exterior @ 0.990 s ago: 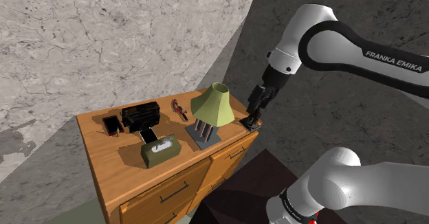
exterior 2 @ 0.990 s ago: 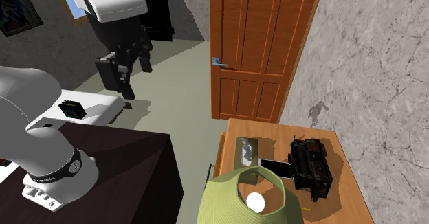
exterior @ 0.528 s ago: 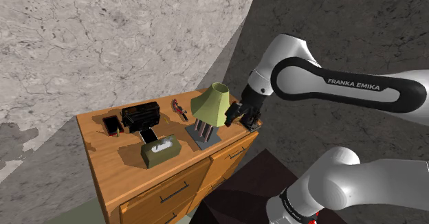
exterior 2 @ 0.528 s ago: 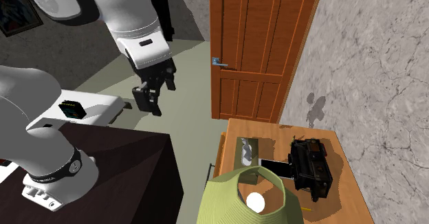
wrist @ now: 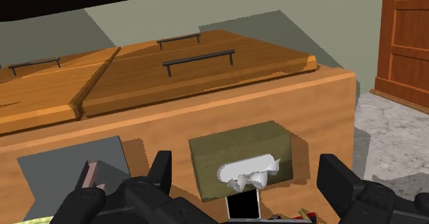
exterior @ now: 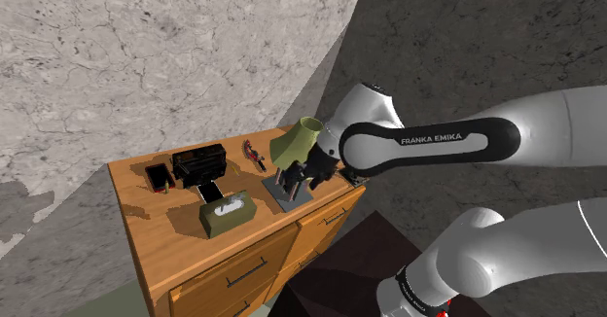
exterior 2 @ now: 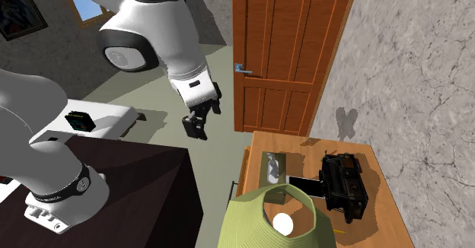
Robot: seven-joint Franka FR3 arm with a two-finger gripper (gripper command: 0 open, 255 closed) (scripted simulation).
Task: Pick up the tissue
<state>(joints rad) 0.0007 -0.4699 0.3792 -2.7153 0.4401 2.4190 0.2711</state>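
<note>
An olive-green tissue box (exterior: 228,211) with a white tissue (wrist: 247,174) poking out of its top lies near the front edge of the wooden dresser (exterior: 146,239). It also shows in the second exterior view (exterior 2: 275,166). My gripper (exterior: 295,175) is open and holds nothing. In the shoulder view it hangs to the right of the box, overlapping the lamp. In the second exterior view my gripper (exterior 2: 196,123) hovers up and to the left of the dresser, apart from the box. In the wrist view the box (wrist: 206,157) lies beyond the spread fingers (wrist: 162,172).
A lamp with a green shade (exterior 2: 278,220) stands on a grey base (exterior: 293,198) at the dresser's end. A black boxy device (exterior: 198,159), a flat phone (exterior: 207,190), a small dark item (exterior: 156,176) and a red tool (exterior: 255,155) lie behind the box. A wooden door (exterior 2: 289,56) stands nearby.
The arm has swung toward the dresser. The gripper went from beyond the dresser's end to in front of the lamp, closer to the tissue box. It stayed open.
</note>
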